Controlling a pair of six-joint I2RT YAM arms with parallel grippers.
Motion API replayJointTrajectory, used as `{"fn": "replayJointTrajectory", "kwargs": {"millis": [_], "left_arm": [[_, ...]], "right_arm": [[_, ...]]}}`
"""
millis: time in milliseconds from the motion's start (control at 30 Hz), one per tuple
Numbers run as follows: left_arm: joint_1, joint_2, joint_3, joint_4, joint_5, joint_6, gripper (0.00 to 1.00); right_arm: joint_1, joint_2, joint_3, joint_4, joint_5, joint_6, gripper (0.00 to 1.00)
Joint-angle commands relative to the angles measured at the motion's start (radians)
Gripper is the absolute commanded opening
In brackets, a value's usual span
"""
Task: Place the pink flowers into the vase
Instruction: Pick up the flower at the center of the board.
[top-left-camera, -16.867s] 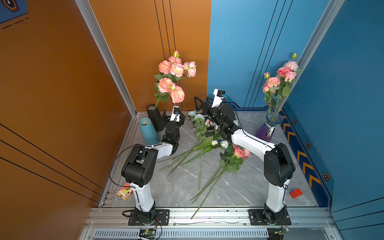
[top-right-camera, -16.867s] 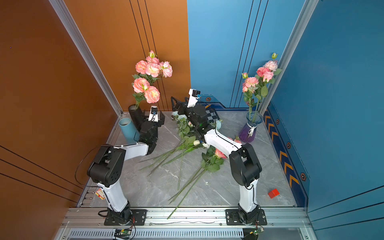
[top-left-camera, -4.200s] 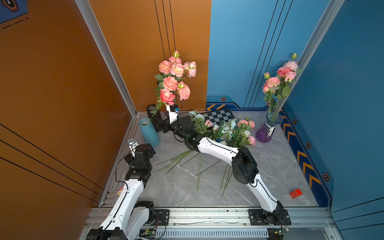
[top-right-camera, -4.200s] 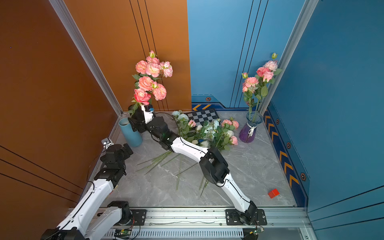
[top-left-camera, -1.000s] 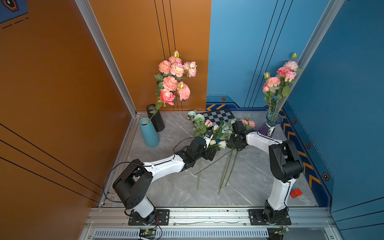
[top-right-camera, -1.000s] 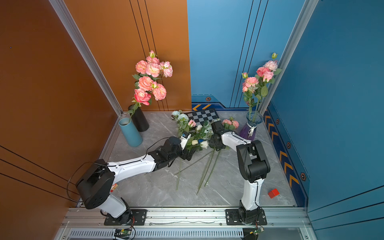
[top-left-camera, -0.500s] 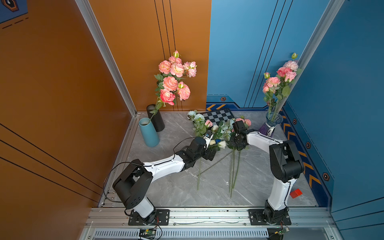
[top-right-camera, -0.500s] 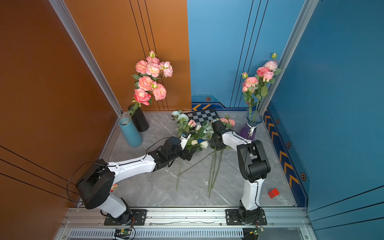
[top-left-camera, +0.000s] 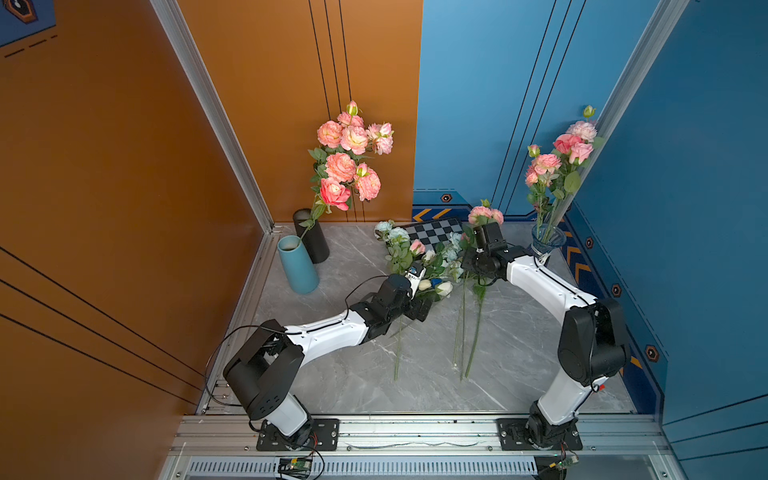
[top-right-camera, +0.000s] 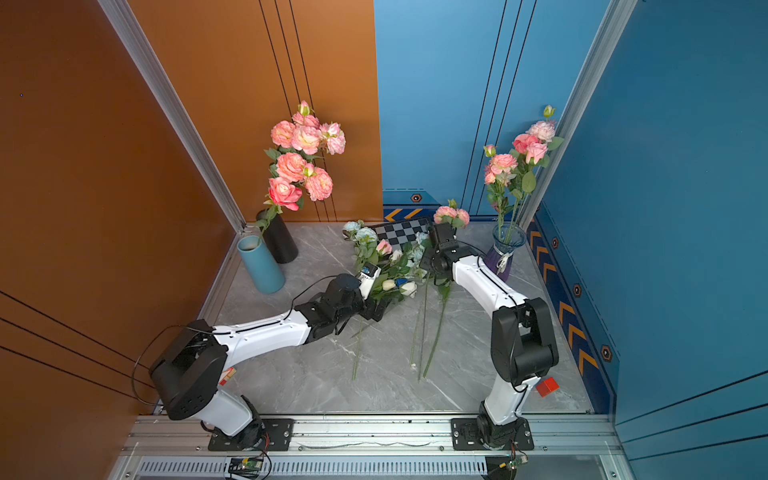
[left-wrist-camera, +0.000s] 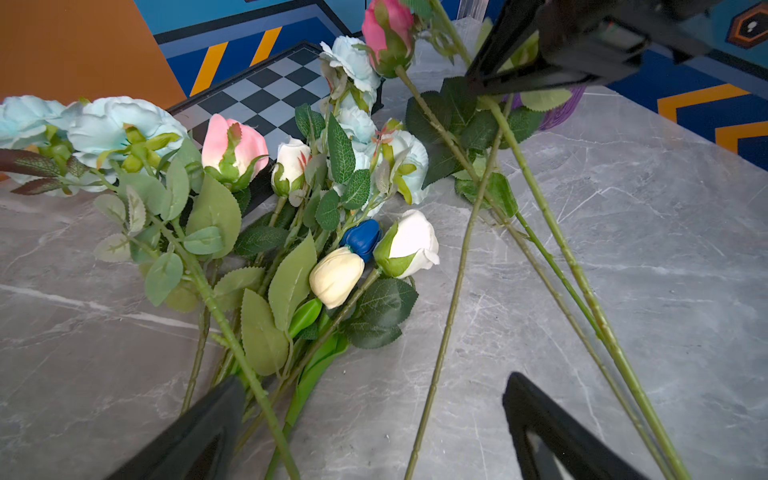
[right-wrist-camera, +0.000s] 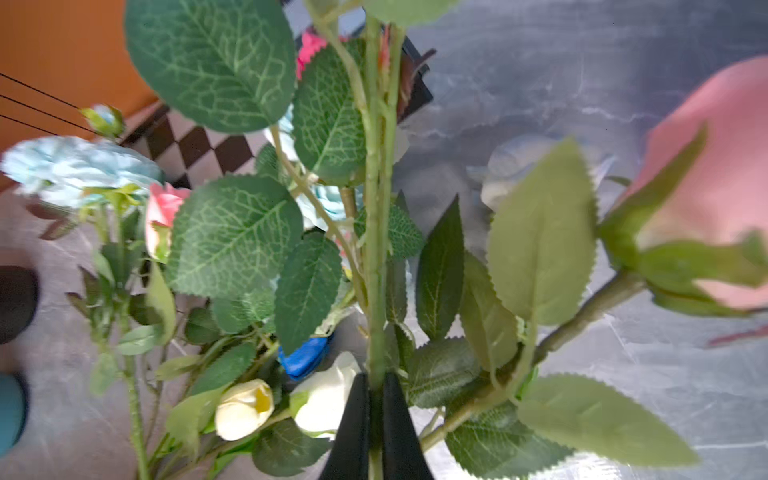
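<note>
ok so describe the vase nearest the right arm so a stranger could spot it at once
Look to the back corner of the marble table by the blue wall. There stands the glass vase holding pink flowers. It alone is see-through with a purple base; the teal vase and black vase are opaque cylinders by the orange wall.

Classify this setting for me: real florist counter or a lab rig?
Most likely a purpose-built robot test cell: two arms bolted to an aluminium rail, painted orange and blue panel walls boxing in the tabletop, and a checkerboard calibration board at the back.
</note>
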Motion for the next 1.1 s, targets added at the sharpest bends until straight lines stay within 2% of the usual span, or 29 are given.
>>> {"fn": "replayJointTrajectory", "kwargs": {"millis": [0,333,500,633,800,933,1067], "left_arm": [[-0.008,-0.039,-0.024,0.036,0.030,-0.016,0.99],[-0.022,-0.035,-0.040,0.128,0.130,-0.079,0.99],[-0.022,-0.054,-0.052,0.160,0.164,-0.072,0.99],[-0.011,-0.104,-0.088,0.160,0.141,-0.056,0.99],[0.071,-0.211,-0.177,0.159,0.132,-0.112,0.99],[0.156,-0.333,-0.266,0.155,0.132,-0.153,0.98],[0.273,-0.476,-0.341,0.113,0.126,-0.240,0.98]], "right_arm": [[0.008,-0.017,0.042,-0.028,-0.006,-0.013,0.03],[0.036,-0.004,0.128,0.027,-0.087,0.011,0.03],[0.089,-0.082,0.098,0.189,-0.064,-0.005,0.03],[0.140,-0.134,0.070,0.339,-0.029,-0.034,0.03],[0.211,-0.152,0.044,0.537,0.024,-0.084,0.01],[0.275,-0.140,-0.024,0.818,0.092,-0.097,0.00],[0.336,-0.068,-0.035,1.068,0.183,-0.113,0.00]]}}
